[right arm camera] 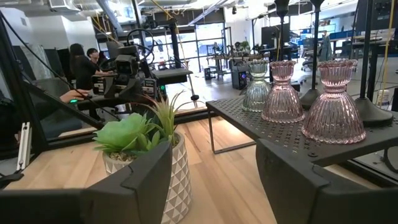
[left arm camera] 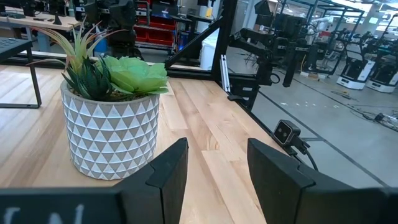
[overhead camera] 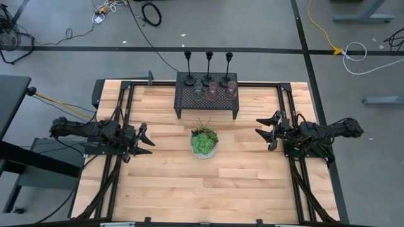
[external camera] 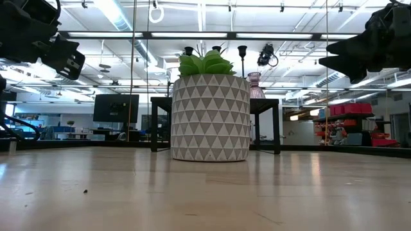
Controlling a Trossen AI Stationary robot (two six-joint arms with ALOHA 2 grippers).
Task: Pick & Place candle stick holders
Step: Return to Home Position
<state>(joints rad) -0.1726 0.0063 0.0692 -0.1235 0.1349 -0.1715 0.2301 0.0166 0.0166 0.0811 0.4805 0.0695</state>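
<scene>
Three black candlesticks [overhead camera: 209, 65] stand upright on their round bases along the far edge of a black mesh rack [overhead camera: 183, 101] at the table's far middle. In front of them on the rack stand three glass cups: a greenish one [overhead camera: 199, 91] and two pinkish ones [overhead camera: 213, 89] [overhead camera: 231, 87]. The right wrist view shows the cups [right arm camera: 283, 92] and the candlestick stems [right arm camera: 371, 56]. My left gripper [overhead camera: 147, 139] is open and empty at the table's left. My right gripper [overhead camera: 264, 128] is open and empty at the table's right. Both hang above the table.
A green plant in a white-and-grey patterned pot [overhead camera: 204, 142] stands at the table's middle, between my grippers and just near of the rack. Black frame rails [overhead camera: 117, 164] run along the table's left and right sides. People sit in the room beyond [right arm camera: 81, 62].
</scene>
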